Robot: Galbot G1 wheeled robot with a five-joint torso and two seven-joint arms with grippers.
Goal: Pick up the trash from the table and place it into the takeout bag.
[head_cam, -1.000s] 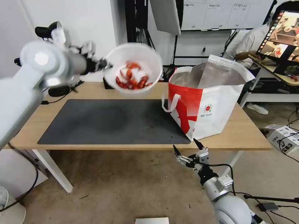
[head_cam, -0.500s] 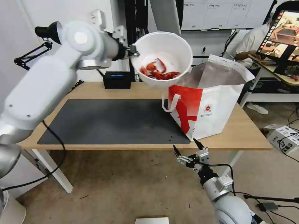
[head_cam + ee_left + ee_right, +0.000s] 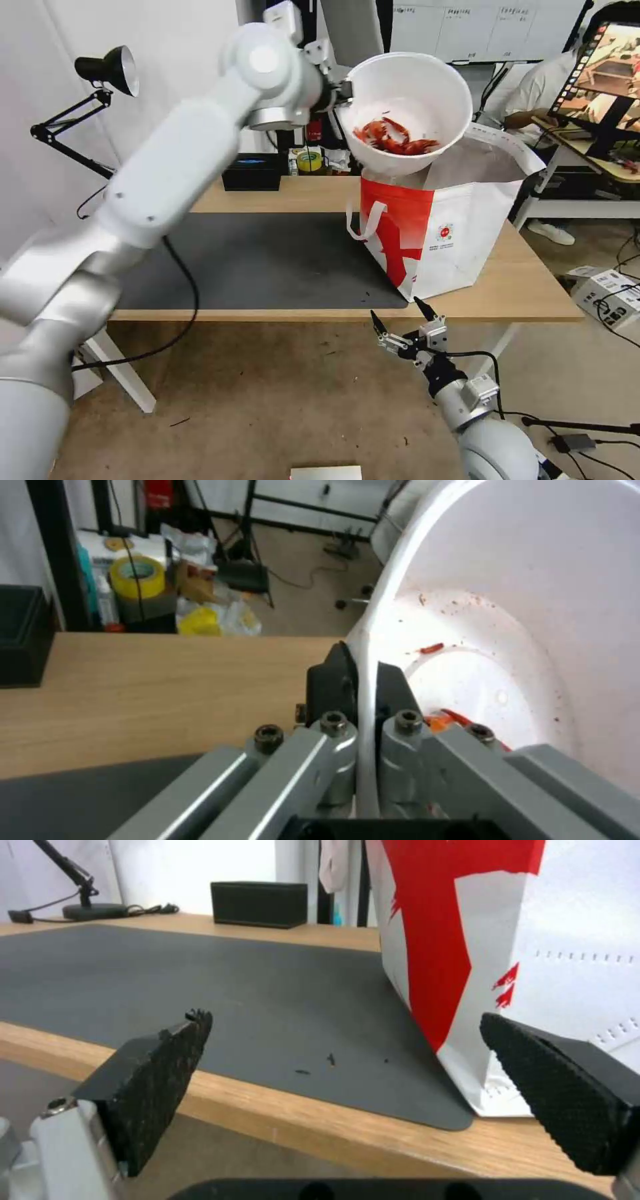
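Nearest the robot, the right gripper (image 3: 399, 325) waits below the worktop's (image 3: 533, 293) front edge, jaws spread wide and empty — in the right wrist view the two black pads (image 3: 167, 1060) stand well apart, framing the dark mat (image 3: 200, 985) and the bag's (image 3: 533, 965) red-and-white lower corner. Beyond it, the mat lies bare apart from a few dark crumbs near its front corner. Farther back, the left gripper (image 3: 341, 93) has carried the bowl (image 3: 405, 113) from over the mat's far edge, up and to the right; it now hangs directly above the open, foil-lined mouth of the bag, tipped so that its inside faces the camera, the red shells (image 3: 395, 137) pooled at the low side. The transport leg thus appears nearly done — lowering or release into the bag is what remains, judged from this position. In the left wrist view the jaws are closed on the bowl's thin white rim (image 3: 365, 715), one finger (image 3: 330, 685) outside the wall and one inside, the rim pinched between them. At the worktop's rear, a black box (image 3: 251, 172) sits untouched.
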